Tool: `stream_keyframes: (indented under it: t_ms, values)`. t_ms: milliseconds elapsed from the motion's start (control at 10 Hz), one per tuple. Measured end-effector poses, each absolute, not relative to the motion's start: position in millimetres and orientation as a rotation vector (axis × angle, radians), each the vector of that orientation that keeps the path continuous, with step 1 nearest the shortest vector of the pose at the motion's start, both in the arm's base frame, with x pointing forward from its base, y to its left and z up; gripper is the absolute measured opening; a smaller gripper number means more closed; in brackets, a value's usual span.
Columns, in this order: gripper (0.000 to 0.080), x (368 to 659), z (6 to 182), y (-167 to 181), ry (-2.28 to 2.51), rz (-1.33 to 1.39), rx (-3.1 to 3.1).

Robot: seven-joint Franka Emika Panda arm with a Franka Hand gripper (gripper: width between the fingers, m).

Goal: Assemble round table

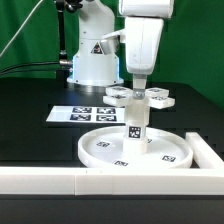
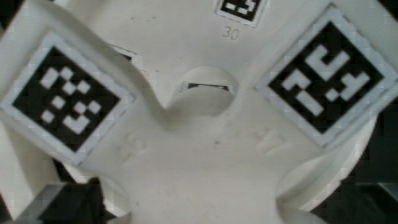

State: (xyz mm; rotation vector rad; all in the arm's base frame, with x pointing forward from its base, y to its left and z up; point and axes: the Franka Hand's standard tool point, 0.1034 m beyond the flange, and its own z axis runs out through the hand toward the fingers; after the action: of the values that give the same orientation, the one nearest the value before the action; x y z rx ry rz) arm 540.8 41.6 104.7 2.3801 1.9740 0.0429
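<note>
White cross-shaped piece [image 1: 139,97] under open end effector [image 1: 138,88] above post [image 1: 134,133] on round disc [image 1: 100,151], marker board [image 1: 82,114] beside.

no words or brand names can be read; only black-and-white square tags and small engraved numbers show on the flat white marker board [image 1: 83,113], the white rimmed round disc [image 1: 105,149], the short white cylindrical post [image 1: 136,130] and the white cross-shaped piece [image 2: 196,150].

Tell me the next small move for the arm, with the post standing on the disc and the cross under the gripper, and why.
Probably close the open gripper on the cross: the gripper sits over it atop the post, which stands upright on the disc. Whether it is seated can't be told.
</note>
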Motion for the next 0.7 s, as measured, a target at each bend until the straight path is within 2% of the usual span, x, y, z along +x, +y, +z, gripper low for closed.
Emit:
stream_keyframes:
  t_ms: [400,500,600,700]
  values:
    - [0.0649,538.8,98.5,37.7,1.978,0.024,2.381]
    - [0.0520,538.7,97.0,34.6,1.975,0.020,2.385]
    - [0.0520,538.6,96.7,33.7,1.967,0.019,2.392]
    - [0.0443,538.6,96.7,33.4,1.945,0.020,2.410]
